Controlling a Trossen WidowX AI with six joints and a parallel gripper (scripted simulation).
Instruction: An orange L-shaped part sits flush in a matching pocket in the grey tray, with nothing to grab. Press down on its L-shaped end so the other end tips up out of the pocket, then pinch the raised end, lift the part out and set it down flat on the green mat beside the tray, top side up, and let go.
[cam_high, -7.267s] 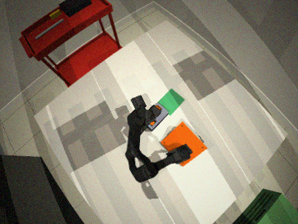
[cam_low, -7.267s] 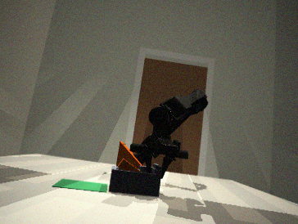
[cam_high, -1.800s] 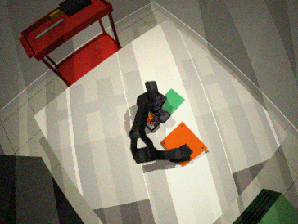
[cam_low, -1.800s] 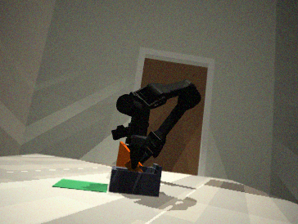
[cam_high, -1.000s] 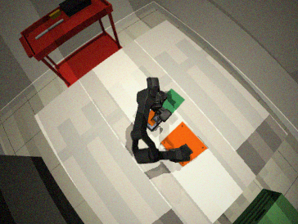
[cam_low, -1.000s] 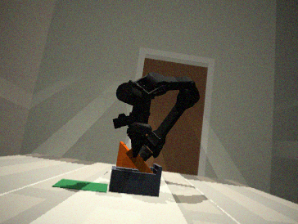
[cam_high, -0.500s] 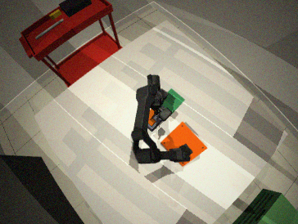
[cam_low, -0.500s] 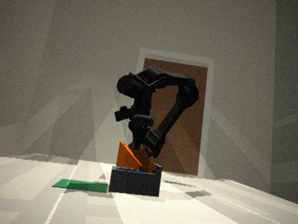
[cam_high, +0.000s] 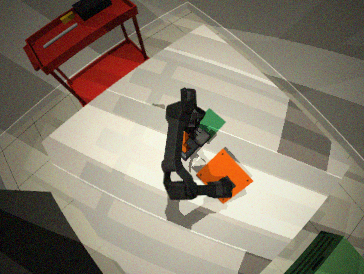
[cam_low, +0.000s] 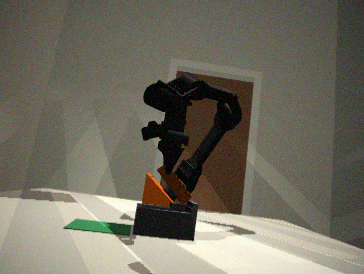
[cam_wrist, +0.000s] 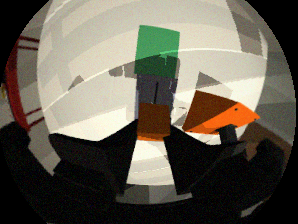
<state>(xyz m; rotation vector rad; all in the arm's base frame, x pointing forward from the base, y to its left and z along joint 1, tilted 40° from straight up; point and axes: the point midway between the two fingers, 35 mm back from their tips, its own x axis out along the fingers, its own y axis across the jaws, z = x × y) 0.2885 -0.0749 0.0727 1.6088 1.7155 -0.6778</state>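
Observation:
My gripper is shut on the raised end of the orange L-shaped part. The part is tilted steeply, its upper end between the fingers and its lower end still at the grey tray. The green mat lies flat just beyond the tray and is bare. In the top view the arm hides most of the tray.
The arm's orange base plate lies next to the tray. A red cart stands at the far left and a green crate at the near right corner. A brown door is behind the arm.

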